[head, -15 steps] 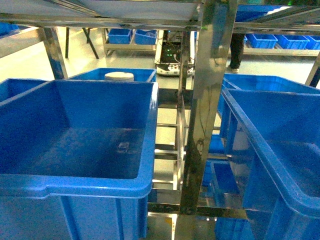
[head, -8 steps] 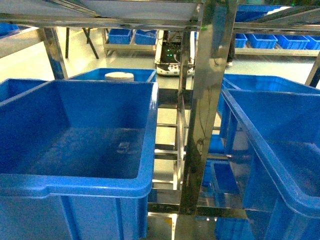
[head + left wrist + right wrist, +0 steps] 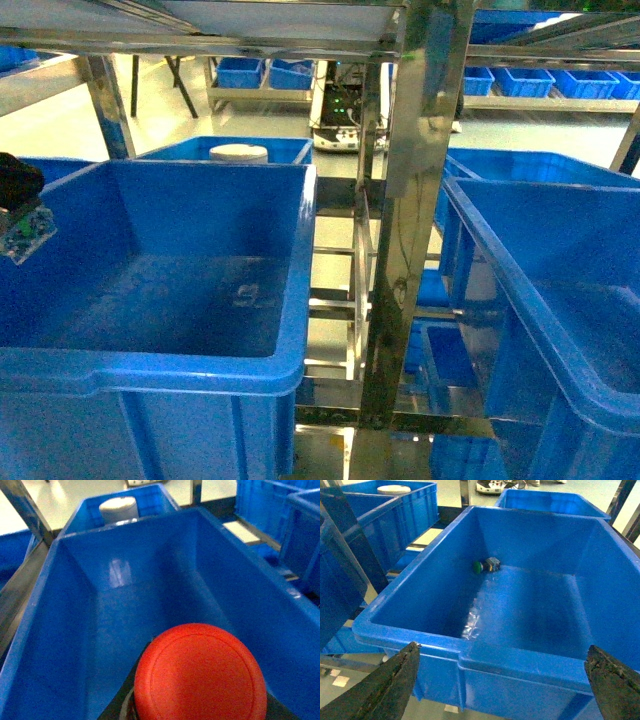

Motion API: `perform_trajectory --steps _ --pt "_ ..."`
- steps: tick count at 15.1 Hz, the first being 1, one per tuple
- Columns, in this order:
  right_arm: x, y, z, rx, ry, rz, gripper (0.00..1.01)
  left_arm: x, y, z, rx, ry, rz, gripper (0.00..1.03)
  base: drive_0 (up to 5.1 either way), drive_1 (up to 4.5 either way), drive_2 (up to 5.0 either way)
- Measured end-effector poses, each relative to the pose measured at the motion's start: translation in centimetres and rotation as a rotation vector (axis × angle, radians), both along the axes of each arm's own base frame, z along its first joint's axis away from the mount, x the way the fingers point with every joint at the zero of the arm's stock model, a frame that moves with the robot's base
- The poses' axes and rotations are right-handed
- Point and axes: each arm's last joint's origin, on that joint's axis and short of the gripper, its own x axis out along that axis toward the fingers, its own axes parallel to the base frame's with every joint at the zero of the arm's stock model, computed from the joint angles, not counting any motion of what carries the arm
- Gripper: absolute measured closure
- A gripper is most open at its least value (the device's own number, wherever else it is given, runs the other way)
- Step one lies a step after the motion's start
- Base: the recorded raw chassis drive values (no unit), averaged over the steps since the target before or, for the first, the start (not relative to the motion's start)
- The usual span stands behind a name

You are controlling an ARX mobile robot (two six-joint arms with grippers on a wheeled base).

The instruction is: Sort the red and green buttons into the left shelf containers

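we carry a red button (image 3: 200,672) in the left pincer (image 3: 18,205); its cap fills the bottom of the left wrist view, so we judge the jaws pinch the black body beneath, though they are hidden. the button hangs over the near end of the left blue bin (image 3: 30,645), whose floor looks bare. in the head view the left pincer is only just inside the bin's left wall, so a release now could clip the stepped rim and bounce out; moving in toward the bin's centre looks safer.

the right pincer (image 3: 500,672) is spread wide, holding nothing, poised at the near rim of the right blue bin (image 3: 530,657). a green button (image 3: 486,566) lies against that bin's far left wall, beside a glare of light on the bin's floor. the steel shelf post (image 3: 415,200) between the bins limits any crossing reach.
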Motion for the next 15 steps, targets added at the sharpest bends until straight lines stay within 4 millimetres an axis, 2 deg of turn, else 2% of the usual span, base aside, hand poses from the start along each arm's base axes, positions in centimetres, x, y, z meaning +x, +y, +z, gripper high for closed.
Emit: perform_trajectory --steps 4,9,12,14,15 --pt "0.0 0.0 0.0 0.0 0.0 0.0 0.03 4.6 0.5 -2.1 0.067 0.059 0.001 0.78 0.0 0.0 0.0" --pt "0.0 0.0 0.0 0.0 0.0 0.0 0.03 8.8 0.2 -6.0 0.109 0.236 -0.019 0.78 0.0 0.0 0.0" --pt "0.0 0.0 0.0 -0.001 0.0 -0.001 0.03 10.4 0.9 -7.9 0.091 0.313 0.021 0.78 0.0 0.0 0.0" --pt "0.0 0.0 0.0 0.0 0.0 -0.001 0.03 11.0 1.3 -8.3 0.097 0.332 0.044 0.78 0.0 0.0 0.0" --pt "0.0 0.0 0.0 0.0 0.0 -0.001 0.03 11.3 1.3 -8.1 0.087 0.335 0.045 0.69 0.0 0.0 0.0"
